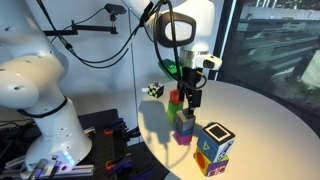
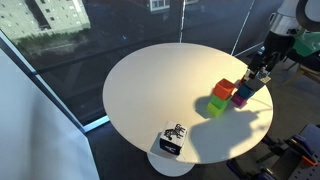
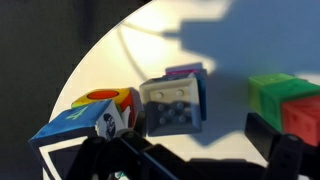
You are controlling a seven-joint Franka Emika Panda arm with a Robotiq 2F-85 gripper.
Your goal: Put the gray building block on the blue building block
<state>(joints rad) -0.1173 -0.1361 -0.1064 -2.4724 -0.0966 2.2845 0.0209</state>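
Claw (image 1: 190, 102) is hovering spread above the gray building block (image 3: 168, 105), which is seemingly sitting on the blue building block (image 3: 202, 98); lifting straight up, without brushing it, is looking safest.

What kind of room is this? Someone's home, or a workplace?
Probably a lab or office, not a home. A white robot arm stands beside a round white table, tall glass panes look out on buildings, and toy blocks sit on the table.
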